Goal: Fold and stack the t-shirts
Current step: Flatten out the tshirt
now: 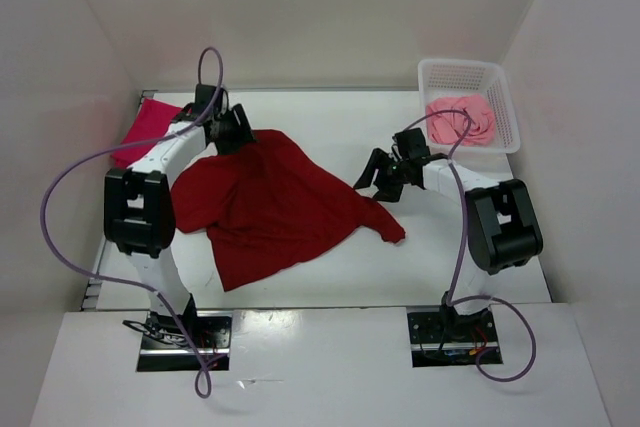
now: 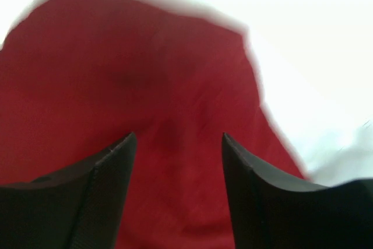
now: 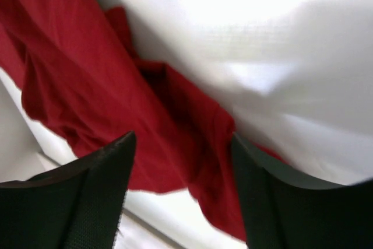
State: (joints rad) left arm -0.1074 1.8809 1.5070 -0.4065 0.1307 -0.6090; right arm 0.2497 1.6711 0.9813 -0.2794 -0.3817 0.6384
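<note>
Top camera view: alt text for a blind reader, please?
A dark red t-shirt lies rumpled on a table, the left gripper at its far edge, the right gripper by a sleeve. A pink shirt sits in a basket; a magenta shirt lies far left.

t-shirt 1 (image 1: 270,202): dark crimson | t-shirt 2 (image 1: 148,127): bright magenta | t-shirt 3 (image 1: 462,119): light pink | basket (image 1: 460,71): white

Magenta shirt (image 1: 145,127) partly behind left arm (image 1: 175,147)
</note>
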